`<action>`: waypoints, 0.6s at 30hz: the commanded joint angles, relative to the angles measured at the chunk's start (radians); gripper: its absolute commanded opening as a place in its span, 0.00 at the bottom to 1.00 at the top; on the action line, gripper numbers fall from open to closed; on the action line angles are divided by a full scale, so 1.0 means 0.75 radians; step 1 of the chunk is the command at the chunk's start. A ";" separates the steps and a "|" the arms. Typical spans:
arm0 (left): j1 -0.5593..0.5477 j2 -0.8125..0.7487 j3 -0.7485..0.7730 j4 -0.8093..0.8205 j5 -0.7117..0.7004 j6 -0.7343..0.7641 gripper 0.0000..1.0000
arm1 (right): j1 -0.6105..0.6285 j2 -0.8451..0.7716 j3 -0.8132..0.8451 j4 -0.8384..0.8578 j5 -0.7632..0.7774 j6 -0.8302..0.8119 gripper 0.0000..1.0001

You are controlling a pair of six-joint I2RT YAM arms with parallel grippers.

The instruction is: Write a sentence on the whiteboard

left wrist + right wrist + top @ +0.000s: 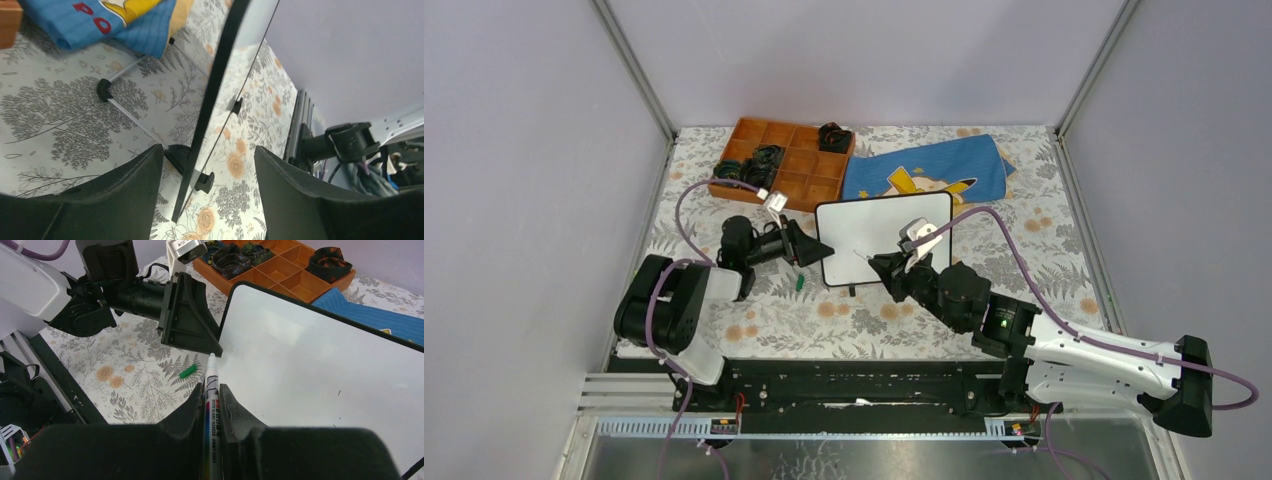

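Note:
The whiteboard point(886, 232) stands upright on its small black feet, and its face point(310, 365) is blank white; the sentence is not in view. My right gripper point(212, 392) is shut on a white board marker point(211, 385). The marker's tip points at the board's near left edge, and I cannot tell if it touches. My left gripper point(822, 249) is open at the board's left side. In the left wrist view the board's black frame point(212, 95) runs edge-on between my two fingers point(127, 185), with a gap on each side.
The green marker cap point(799, 283) lies on the floral tablecloth just left of the board. An orange compartment tray point(796, 185) with dark items sits behind it. A blue cloth with yellow print point(929, 172) lies behind the board. Grey walls enclose the table.

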State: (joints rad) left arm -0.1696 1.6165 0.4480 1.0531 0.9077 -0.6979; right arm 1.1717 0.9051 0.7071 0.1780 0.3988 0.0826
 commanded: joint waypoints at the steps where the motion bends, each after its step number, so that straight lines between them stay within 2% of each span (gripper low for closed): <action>1: -0.030 -0.054 0.037 -0.256 -0.090 0.265 0.72 | 0.010 0.002 0.013 0.082 -0.007 0.016 0.00; 18: -0.039 -0.057 0.065 -0.414 -0.195 0.362 0.64 | 0.010 0.043 -0.010 0.129 0.023 0.035 0.00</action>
State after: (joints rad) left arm -0.1947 1.5894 0.4770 0.7605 0.7967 -0.4755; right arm 1.1717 0.9226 0.7013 0.1955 0.3996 0.0998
